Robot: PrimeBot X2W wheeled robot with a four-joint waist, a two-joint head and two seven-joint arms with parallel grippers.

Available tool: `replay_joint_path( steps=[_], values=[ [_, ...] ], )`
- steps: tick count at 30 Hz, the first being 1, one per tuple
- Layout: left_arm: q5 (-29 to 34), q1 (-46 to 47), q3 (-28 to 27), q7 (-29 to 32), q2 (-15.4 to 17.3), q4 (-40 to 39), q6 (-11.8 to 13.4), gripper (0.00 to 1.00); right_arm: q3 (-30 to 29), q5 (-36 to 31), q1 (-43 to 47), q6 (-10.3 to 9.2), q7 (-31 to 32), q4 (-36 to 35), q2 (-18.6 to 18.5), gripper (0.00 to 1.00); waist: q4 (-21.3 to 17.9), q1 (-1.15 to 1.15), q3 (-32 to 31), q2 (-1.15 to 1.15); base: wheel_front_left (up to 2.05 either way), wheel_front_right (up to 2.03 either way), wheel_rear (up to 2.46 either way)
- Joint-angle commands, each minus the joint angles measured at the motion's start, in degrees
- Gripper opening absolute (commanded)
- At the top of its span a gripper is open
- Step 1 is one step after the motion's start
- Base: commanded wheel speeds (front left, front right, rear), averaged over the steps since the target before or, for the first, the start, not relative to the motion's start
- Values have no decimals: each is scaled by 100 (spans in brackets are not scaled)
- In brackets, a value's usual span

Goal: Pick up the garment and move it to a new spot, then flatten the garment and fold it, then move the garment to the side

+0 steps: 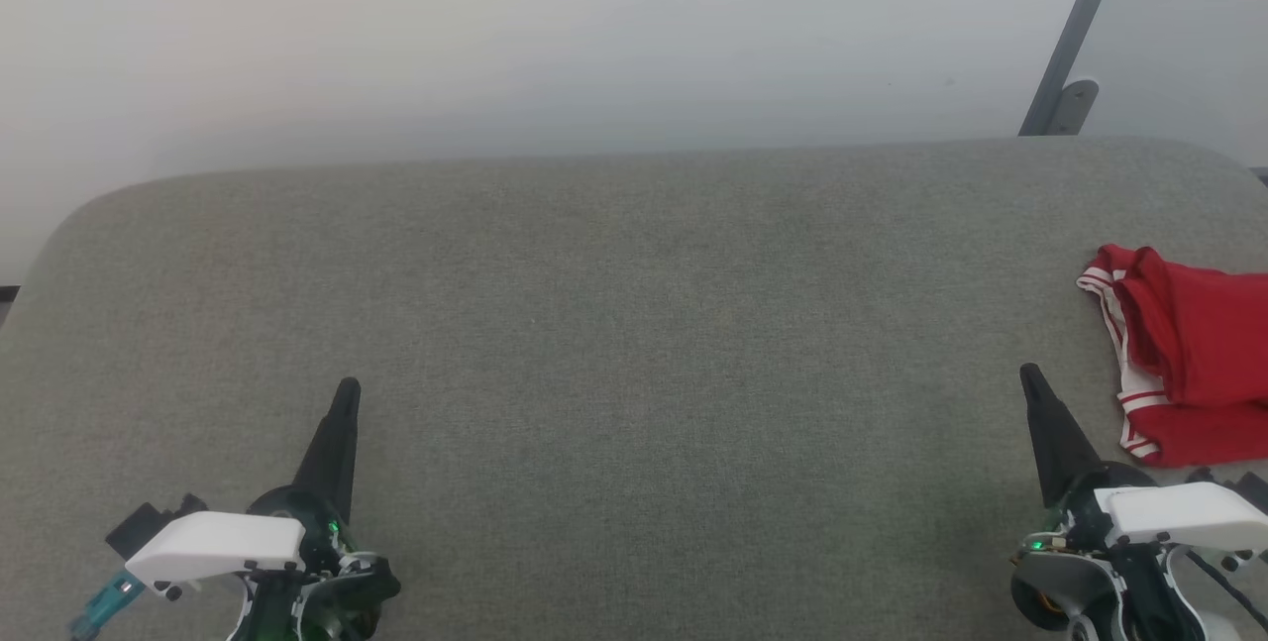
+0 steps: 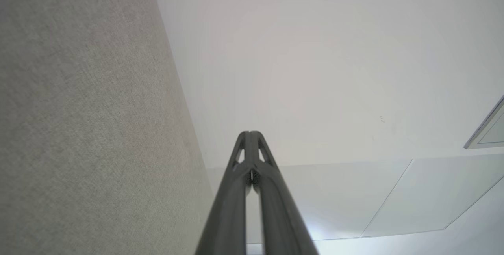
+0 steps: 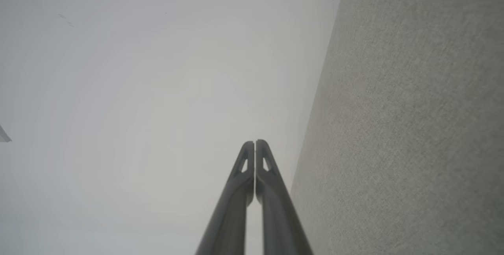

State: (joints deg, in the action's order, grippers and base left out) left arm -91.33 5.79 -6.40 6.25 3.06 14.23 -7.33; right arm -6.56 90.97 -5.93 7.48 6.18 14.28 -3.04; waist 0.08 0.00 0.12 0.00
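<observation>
I see the garment [image 1: 1194,364] folded in a red stack with striped trim showing, at 3 o'clock on the grey padded surface [image 1: 634,324], partly cut off by the picture's edge. My right gripper [image 1: 1030,375] sits at 5 o'clock, fingers pressed together and holding nothing. The stack lies near it at its 2 o'clock, not touching the tips. My left gripper [image 1: 347,389] sits at 7 o'clock, well apart from the garment, its fingers likewise pressed together. A pale wall [image 1: 594,27] rises behind the surface, and a grey metal strut [image 1: 1075,37] leans at 1 o'clock.
</observation>
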Motion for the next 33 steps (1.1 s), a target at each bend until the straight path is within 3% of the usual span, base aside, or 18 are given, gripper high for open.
replay_joint_path(
  steps=[1,33],
  values=[
    [-94,69,-32,44,-32,-26,-27,0,4,143,-50,2,48,-44,28,0,-5,0,4,0,0,0,0],
    [-116,77,-28,50,-34,-29,-27,0,4,154,-47,2,50,-40,27,0,-8,0,6,0,0,0,0]
  ],
)
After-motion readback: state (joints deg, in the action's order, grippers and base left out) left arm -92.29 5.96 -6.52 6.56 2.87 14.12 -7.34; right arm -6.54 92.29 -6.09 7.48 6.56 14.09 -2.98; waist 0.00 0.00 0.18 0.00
